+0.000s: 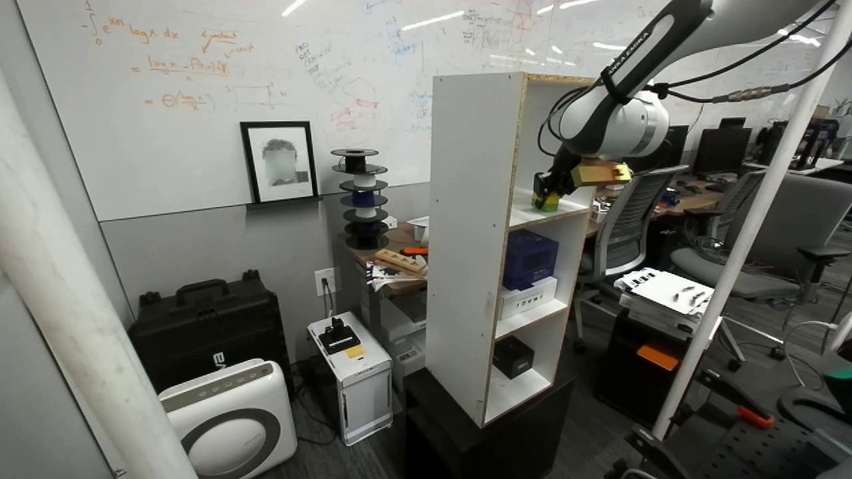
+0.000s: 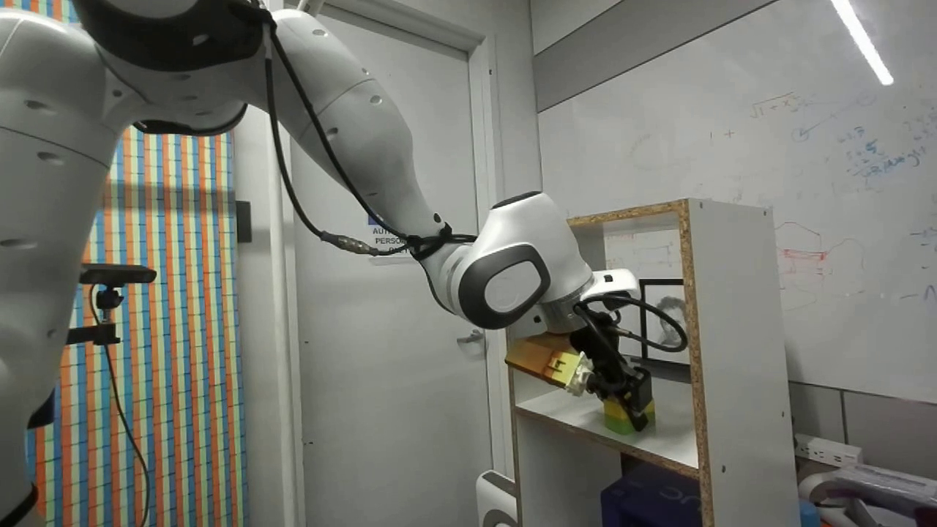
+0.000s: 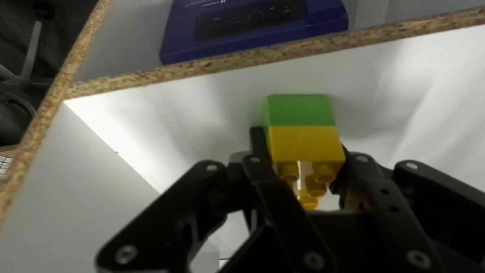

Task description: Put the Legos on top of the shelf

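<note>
The Legos (image 3: 301, 110) are a small stack, green below and yellow with studs above. They show in both exterior views (image 1: 550, 203) (image 2: 617, 419). They stand upright at the board of the upper compartment of the white shelf (image 1: 469, 233) (image 2: 747, 344), and appear to touch it. The shelf board (image 3: 182, 110) shows around them in the wrist view. My gripper (image 3: 303, 149) reaches into this compartment from the open front, tilted down. Its two black fingers press on opposite sides of the Legos. The gripper also shows in both exterior views (image 1: 542, 191) (image 2: 635, 410).
A dark blue-purple box (image 1: 530, 259) (image 2: 648, 494) (image 3: 254, 26) sits on a white box (image 1: 529, 298) in the compartment below. A small black item (image 1: 512, 357) is in the lowest compartment. The shelf's side walls and top panel surround the gripper. A black cabinet (image 1: 459, 426) carries the shelf.
</note>
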